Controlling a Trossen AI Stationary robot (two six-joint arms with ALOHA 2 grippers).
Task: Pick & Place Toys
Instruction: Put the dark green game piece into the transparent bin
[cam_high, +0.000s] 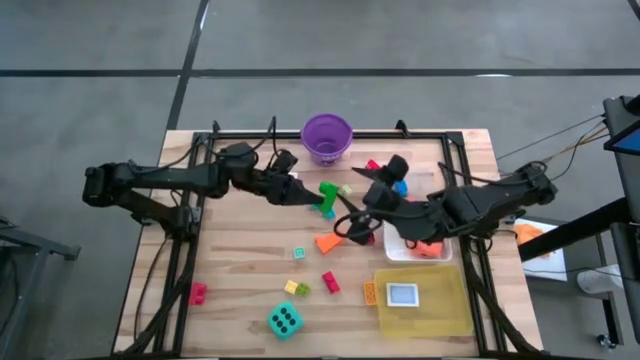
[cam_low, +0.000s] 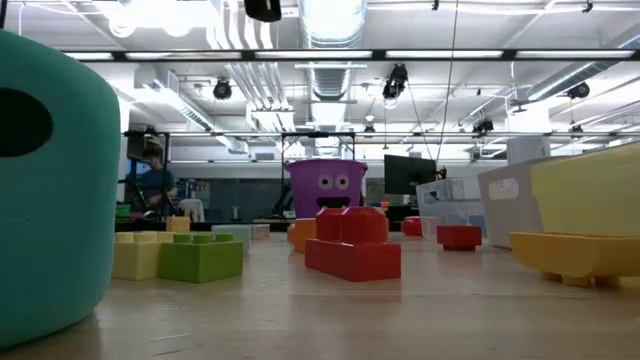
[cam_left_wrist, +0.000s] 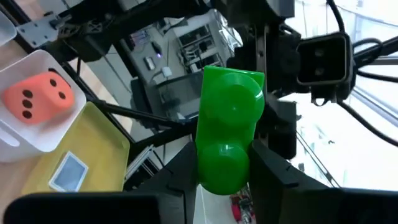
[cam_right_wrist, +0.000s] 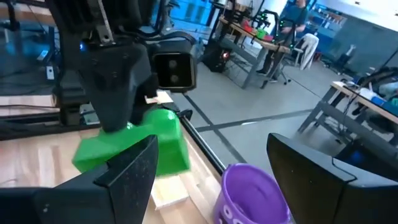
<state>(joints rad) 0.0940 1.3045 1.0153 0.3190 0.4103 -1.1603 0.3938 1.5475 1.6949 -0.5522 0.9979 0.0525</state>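
My left gripper (cam_high: 305, 192) is over the middle of the table, shut on a green block (cam_high: 327, 197) with round studs (cam_left_wrist: 229, 106). My right gripper (cam_high: 350, 224) stands open just right of the block, facing it, with nothing between its fingers (cam_right_wrist: 130, 171). The purple bucket (cam_high: 327, 137) stands at the far edge. An orange dotted die (cam_left_wrist: 38, 98) lies in a white tub (cam_high: 405, 250). On the wood lie an orange wedge (cam_high: 327, 242), a red block (cam_high: 330, 282), yellow and green blocks (cam_high: 297, 288), a pink block (cam_high: 198, 292) and a teal die (cam_high: 285, 320). My left gripper pinches the green block between its two fingers, on the two side faces at the block's near end (cam_left_wrist: 219, 177). The fingers come level from the table's left and meet the block crosswise. The block juts out past the fingertips, clear of the table.
A yellow tray (cam_high: 440, 318) with a small card (cam_high: 403, 294) sits at the near right, beside the white tub. Blue (cam_high: 400, 187) and red (cam_high: 372, 165) pieces lie near the right arm. A black frame (cam_high: 200, 200) edges the table. People sit at desks far behind.
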